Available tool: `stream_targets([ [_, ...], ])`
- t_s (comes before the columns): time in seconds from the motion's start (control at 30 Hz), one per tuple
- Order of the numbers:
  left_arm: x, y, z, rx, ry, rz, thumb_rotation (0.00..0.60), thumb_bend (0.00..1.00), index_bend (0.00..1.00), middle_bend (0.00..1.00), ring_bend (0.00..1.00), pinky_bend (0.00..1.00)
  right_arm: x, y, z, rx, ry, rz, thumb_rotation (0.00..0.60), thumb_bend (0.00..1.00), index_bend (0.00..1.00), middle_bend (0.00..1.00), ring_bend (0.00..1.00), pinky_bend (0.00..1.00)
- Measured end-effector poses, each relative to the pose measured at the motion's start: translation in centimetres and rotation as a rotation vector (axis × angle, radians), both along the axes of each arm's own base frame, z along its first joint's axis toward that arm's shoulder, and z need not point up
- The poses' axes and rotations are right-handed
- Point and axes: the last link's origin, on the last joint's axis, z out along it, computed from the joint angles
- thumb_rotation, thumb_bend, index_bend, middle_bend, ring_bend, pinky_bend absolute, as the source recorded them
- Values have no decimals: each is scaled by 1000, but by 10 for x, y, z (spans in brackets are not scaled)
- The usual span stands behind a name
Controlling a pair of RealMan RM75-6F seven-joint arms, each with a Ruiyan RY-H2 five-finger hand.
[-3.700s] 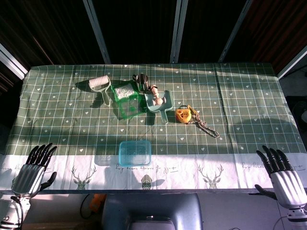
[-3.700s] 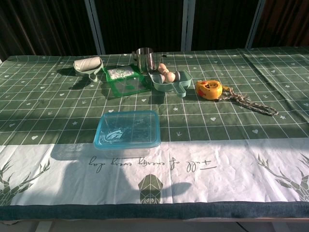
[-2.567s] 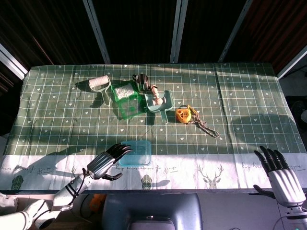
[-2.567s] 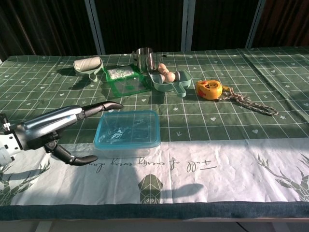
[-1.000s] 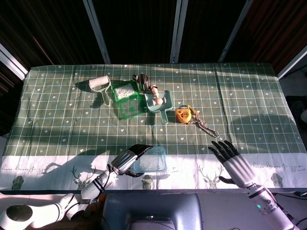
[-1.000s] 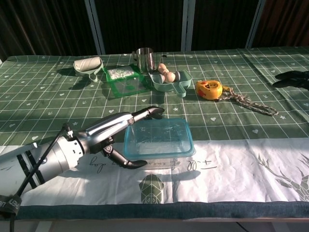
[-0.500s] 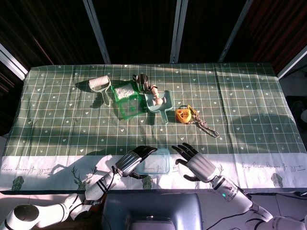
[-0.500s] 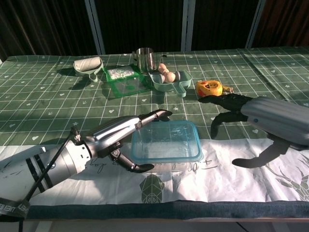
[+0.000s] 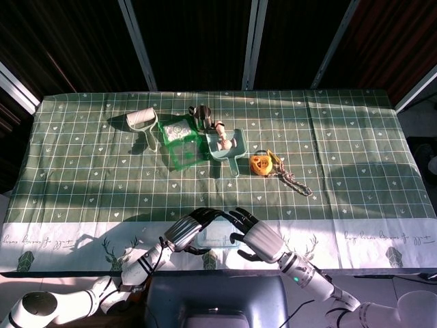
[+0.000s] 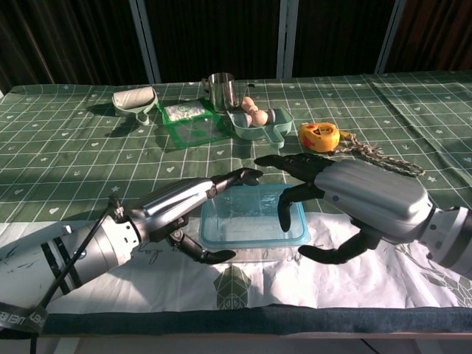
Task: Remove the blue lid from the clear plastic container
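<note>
Long table under a green checked tablecloth [image 9: 102, 184] with a white deer-print border along the near edge; task object sits on that border, near centre. Right hand [image 10: 354, 195], silver shell with black fingers, reaches in from the right: fingers spread and arched over the right half of the container, thumb low at the near side, nothing gripped yet — looks set to come down on the lid's right edge. Left hand [image 10: 181, 203], same build, lies along the container's left side, fingers stretched across its far-left corner, thumb curled at the near-left corner; it appears to brace the box more than hold it, and real contact cannot be told. The small rectangular clear plastic container [image 10: 254, 234] carries its translucent blue lid [image 10: 254, 215], seated flat; lid not yet lifted. Judgement: one hand steadies so the other can peel. Far clutter, well apart from the work: green open plastic box [image 9: 179, 142], teal scoop-shaped tray with eggs [image 9: 226, 145], steel cup [image 10: 220, 90], yellow tape measure [image 9: 260, 164].
</note>
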Motion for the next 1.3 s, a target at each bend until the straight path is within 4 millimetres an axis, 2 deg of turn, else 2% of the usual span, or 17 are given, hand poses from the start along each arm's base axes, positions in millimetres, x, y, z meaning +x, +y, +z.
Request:
stream_targets([
  [1.3, -2, -6, -5, -14, 22, -20, 600, 258, 0, 431, 354, 401, 0, -8, 1, -32, 25, -25, 600, 436, 605, 87, 0, 0],
])
